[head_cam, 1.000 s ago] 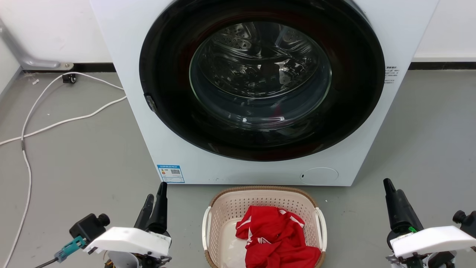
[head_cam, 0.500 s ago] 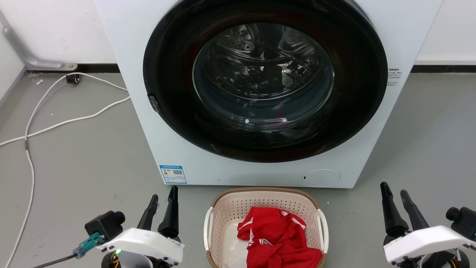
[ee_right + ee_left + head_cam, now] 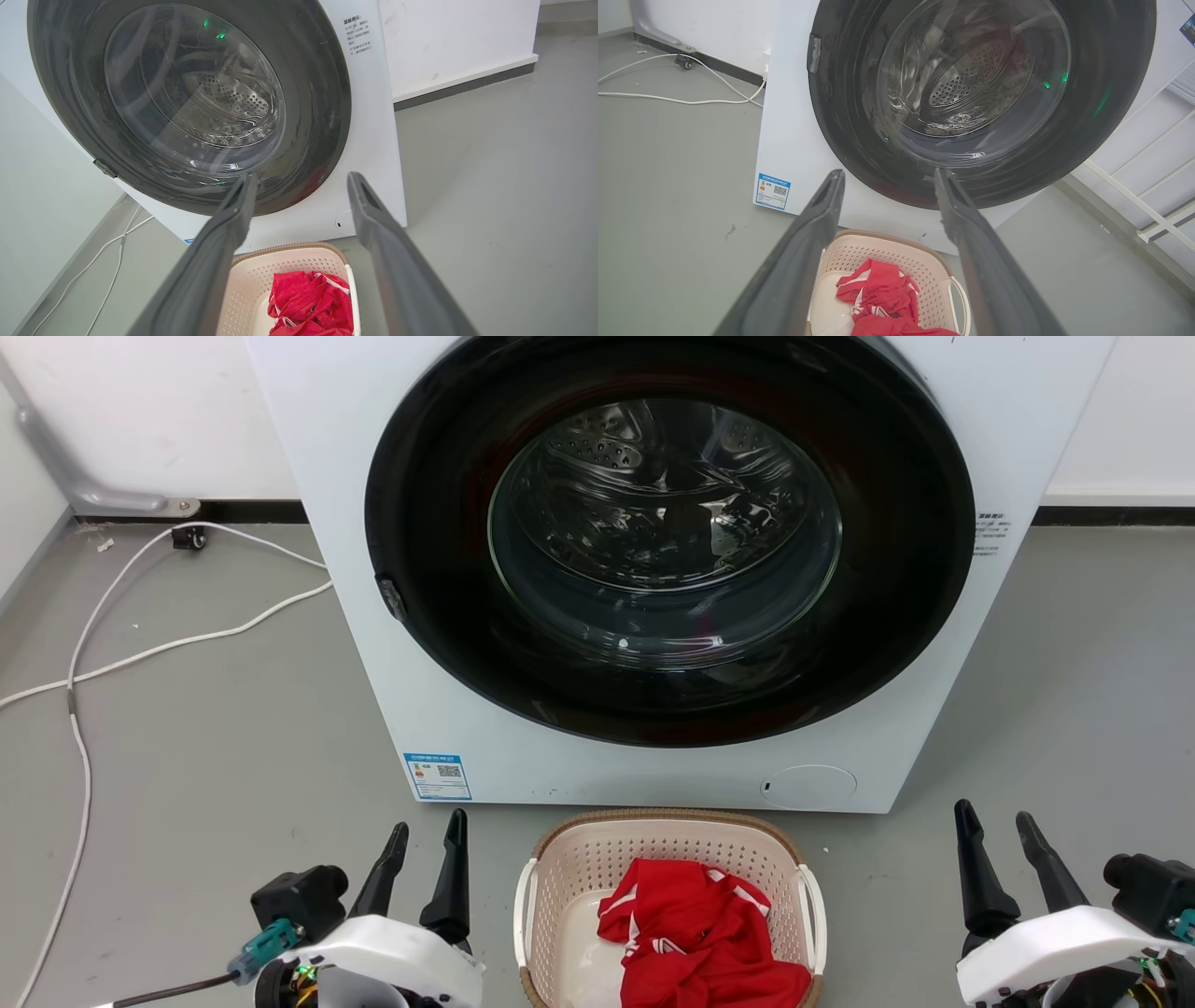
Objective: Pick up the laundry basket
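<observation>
The laundry basket [image 3: 569,877] is beige with perforated walls, a brown woven-look rim and white side handles. It stands on the grey floor just in front of the washer, at the bottom centre of the head view. A crumpled red garment [image 3: 700,933] lies inside it. My left gripper [image 3: 428,845] is open, empty, to the basket's left and apart from it. On the basket's right, further off, my right gripper [image 3: 994,829] is open with nothing between its fingers. The basket [image 3: 896,252] sits below the spread left fingers, and the basket [image 3: 289,266] lies below the spread right fingers.
A white front-loading washer [image 3: 392,616] with a shut dark round door [image 3: 667,532] fills the space behind the basket. White cables [image 3: 84,672] trail over the floor at the left. A white wall [image 3: 1130,420] with dark skirting runs behind. White rails [image 3: 1153,186] stand right of the washer.
Both grippers have stayed open. The head camera has shifted slightly, so the whole scene sits a little lower and to the right. The basket has not moved.
</observation>
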### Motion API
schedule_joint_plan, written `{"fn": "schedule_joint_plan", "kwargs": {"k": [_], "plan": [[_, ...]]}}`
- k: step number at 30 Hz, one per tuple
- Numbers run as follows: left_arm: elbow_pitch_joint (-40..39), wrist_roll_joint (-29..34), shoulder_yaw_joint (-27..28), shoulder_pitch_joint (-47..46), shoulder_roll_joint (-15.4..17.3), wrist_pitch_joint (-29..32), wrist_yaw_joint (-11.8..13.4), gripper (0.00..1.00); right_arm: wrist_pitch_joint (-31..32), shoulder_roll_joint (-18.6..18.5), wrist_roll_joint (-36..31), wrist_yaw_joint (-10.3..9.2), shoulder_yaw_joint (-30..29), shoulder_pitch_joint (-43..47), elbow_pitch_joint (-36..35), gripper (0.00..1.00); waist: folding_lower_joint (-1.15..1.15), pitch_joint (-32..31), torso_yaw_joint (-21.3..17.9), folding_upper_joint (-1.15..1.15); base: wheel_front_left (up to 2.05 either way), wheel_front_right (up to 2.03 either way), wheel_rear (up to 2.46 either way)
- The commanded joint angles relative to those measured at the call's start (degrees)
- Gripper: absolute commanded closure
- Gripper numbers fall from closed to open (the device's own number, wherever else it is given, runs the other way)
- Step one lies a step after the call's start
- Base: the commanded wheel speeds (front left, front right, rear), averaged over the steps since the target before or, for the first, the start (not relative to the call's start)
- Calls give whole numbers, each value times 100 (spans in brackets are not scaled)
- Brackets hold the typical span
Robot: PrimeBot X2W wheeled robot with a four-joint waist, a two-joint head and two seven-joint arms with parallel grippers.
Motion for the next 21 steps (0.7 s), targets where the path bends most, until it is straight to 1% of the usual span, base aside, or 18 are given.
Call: {"fn": "schedule_joint_plan", "kwargs": {"k": [1,21], "plan": [[-23,189,-45,-54,22,-66,27,0,-53,-15,-209,0,-6,6,-38,0,0,-4,4,0,0,0,0],[137,1240,-280,-14,20,-339,135,0,-250,-15,-1354,0,-2,76,14,0,0,-65,31,0,0,0,0]]}}
